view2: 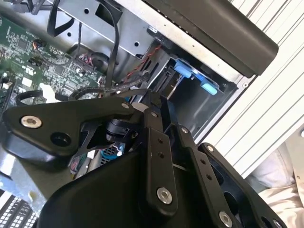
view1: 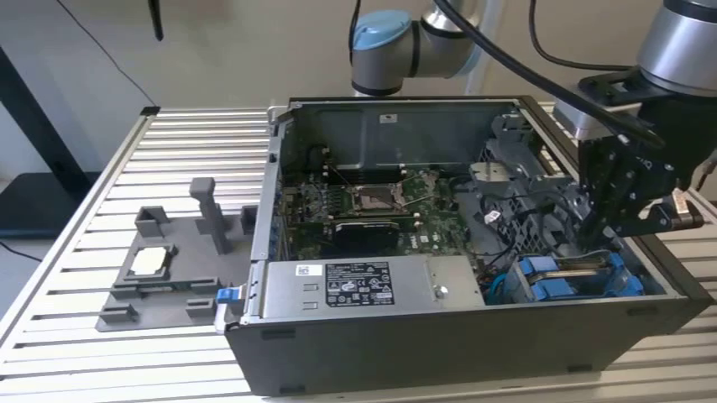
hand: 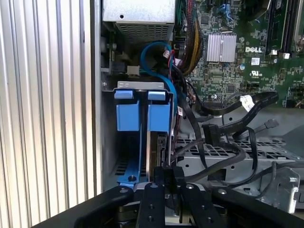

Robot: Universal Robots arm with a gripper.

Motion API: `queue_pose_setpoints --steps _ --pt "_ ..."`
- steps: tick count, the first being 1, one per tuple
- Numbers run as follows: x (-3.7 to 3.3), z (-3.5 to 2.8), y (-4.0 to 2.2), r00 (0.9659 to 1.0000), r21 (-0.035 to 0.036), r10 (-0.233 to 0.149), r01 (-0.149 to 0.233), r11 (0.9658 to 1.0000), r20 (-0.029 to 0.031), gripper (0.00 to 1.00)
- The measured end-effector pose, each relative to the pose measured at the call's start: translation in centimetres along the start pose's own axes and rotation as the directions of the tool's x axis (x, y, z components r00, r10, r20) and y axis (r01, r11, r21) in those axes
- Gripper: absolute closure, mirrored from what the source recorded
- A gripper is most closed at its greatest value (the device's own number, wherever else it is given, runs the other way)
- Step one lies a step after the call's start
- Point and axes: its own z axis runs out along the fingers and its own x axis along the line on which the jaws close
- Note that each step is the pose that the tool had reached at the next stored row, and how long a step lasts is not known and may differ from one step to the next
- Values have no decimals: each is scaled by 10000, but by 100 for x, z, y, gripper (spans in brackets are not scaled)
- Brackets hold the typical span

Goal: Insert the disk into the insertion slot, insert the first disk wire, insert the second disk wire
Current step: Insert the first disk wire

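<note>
Exterior view: end effector (view1: pixel 597 242) above insertion slot (view1: pixel 573 279), near labelled power-supply box (view1: pixel 361 287)

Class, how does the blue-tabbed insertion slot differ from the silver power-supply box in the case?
The insertion slot is dark grey with blue tabs; the power-supply box is silver with a printed label. The slot sits at the exterior view's right, the box to its left. Both lie along the case's near wall.
</note>
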Motion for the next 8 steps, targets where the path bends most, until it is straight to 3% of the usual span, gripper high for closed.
queue_pose_setpoints --steps 5,8 --pt "5 41 -40 10000 -143 11 -10 9999 15 81" --pt "9 61 -55 10000 -179 40 -39 9998 16 81"
